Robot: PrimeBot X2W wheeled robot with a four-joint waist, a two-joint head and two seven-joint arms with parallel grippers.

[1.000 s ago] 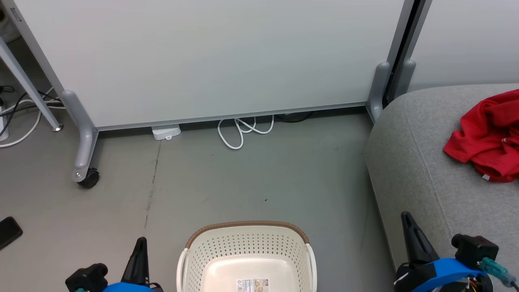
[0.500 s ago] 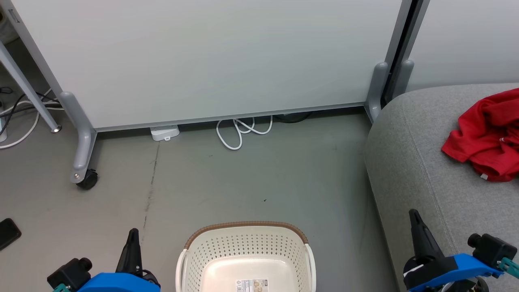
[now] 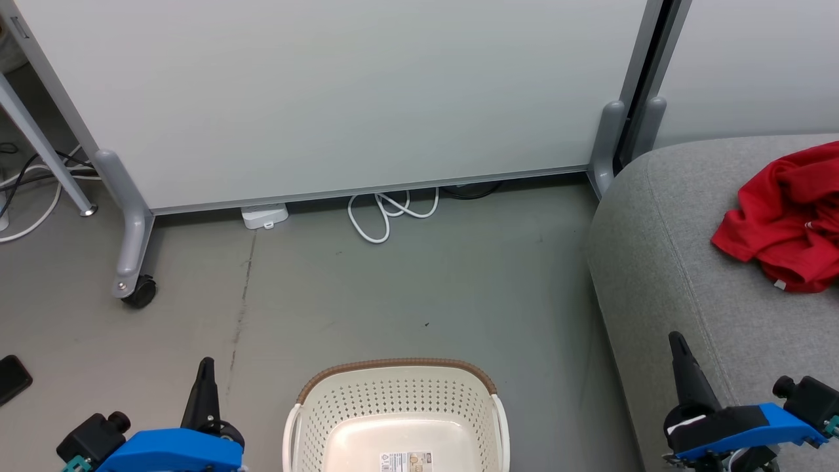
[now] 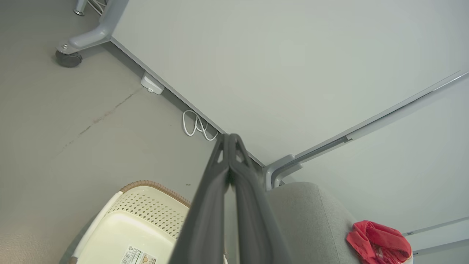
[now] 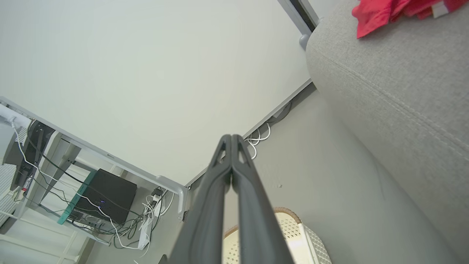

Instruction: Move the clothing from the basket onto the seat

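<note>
Fig.: Clothing [image 3: 783, 219] is a red, crumpled heap w/ a small white tag. It lies on seat [image 3: 668, 282], well right of basket [image 3: 393, 393], whose visible floor is bare. Prob. light, limp, non-fragile; best pinched at a raised fold. L gripper [image 3: 206, 364] & R gripper [image 3: 675, 341] flank basket, both closed, empty.
</note>
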